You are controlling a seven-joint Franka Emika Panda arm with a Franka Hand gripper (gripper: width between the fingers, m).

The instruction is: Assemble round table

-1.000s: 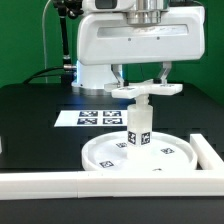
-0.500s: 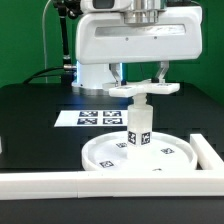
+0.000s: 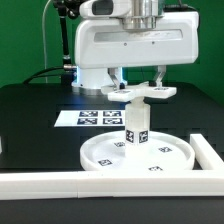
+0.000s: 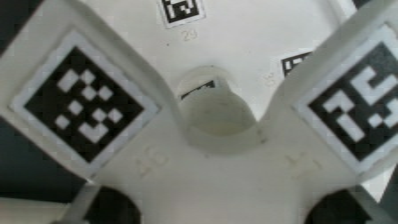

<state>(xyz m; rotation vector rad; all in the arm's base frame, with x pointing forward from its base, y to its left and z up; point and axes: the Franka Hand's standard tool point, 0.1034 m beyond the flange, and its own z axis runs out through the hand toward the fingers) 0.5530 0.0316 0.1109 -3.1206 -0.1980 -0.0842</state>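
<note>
The large rimmed round disc (image 3: 100, 155) lies on the black table. The short cylinder post (image 3: 136, 125) stands upright on its middle, tags on its sides. My gripper (image 3: 140, 82) is shut on the flat cross-shaped piece (image 3: 141, 93) and holds it level on or just above the post's top; I cannot tell whether they touch. In the wrist view the cross-shaped piece (image 4: 214, 150) fills the picture, with tags on its arms and the post showing between two of them. My dark fingertips (image 4: 111, 205) show at its edge, either side of my gripper's middle (image 4: 231, 205).
The marker board (image 3: 92, 117) lies flat behind the disc. Long white border bars run along the front (image 3: 50, 185) and the exterior view's right (image 3: 207, 152), close to the disc. The robot's base (image 3: 95, 70) stands at the back.
The cross-shaped piece has turned a little in my grip and shifted slightly toward the exterior view's left. The post beneath it does not look turned. The disc has shifted slightly to the exterior view's left and back.
</note>
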